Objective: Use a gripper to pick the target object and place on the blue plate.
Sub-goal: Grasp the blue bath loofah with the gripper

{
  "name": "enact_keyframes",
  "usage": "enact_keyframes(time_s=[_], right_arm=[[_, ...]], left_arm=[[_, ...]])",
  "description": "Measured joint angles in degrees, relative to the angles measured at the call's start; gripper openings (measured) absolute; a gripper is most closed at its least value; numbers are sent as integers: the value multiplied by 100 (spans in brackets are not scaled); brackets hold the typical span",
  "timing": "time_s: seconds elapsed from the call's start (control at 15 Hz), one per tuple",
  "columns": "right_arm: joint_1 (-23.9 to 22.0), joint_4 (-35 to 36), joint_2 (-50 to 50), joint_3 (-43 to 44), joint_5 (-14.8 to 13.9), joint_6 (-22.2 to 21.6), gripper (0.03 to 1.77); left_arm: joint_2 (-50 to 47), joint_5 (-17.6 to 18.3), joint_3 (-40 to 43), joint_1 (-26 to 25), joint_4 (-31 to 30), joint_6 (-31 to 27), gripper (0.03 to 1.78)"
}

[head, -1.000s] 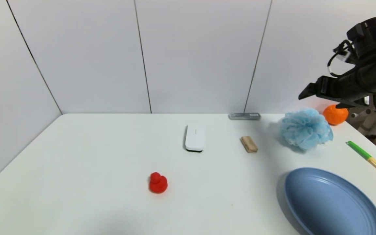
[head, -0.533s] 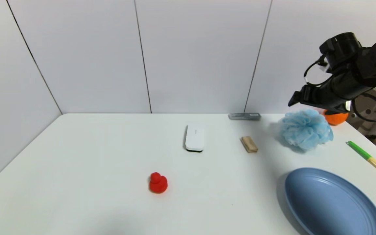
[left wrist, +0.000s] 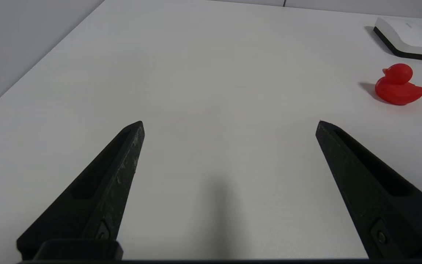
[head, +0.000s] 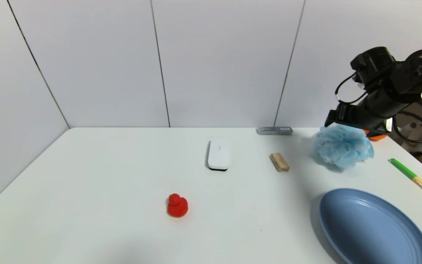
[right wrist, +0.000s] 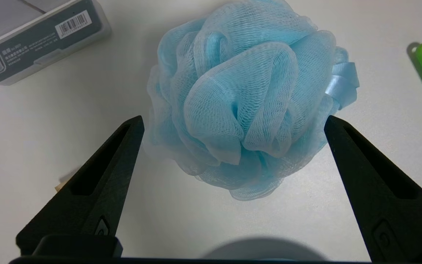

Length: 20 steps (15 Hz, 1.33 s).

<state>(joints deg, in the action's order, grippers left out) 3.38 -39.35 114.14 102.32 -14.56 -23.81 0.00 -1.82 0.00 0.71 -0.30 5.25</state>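
We see the right gripper (head: 348,128) over the pouf (head: 343,146), jaws wide, holding nothing. The pouf sits on the table (head: 115,190), between the orange thing (head: 378,137) and the block (head: 280,162); the blue plate (head: 374,227) is nearer us. Our left gripper (left wrist: 230,126) is parked above the table, also wide.

The right gripper (right wrist: 234,119) slants downward ahead of its bent wrist, fingers spread wide. The left gripper (left wrist: 230,123) is parked, well apart from it, jaws open too.
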Motion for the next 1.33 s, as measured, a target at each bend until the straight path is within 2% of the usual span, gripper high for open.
enact_keyframes(time_s=[0.87,1.13,1.33], right_arm=[[-21,116,549,52,4,-2,170],[-32,193,661,60,-7,24,110],[-40,302,695,49,-7,22,79]], left_arm=[[0,0,0,0,-2,-5,169],[0,0,0,0,-2,-2,169],[0,0,0,0,-2,-5,169]])
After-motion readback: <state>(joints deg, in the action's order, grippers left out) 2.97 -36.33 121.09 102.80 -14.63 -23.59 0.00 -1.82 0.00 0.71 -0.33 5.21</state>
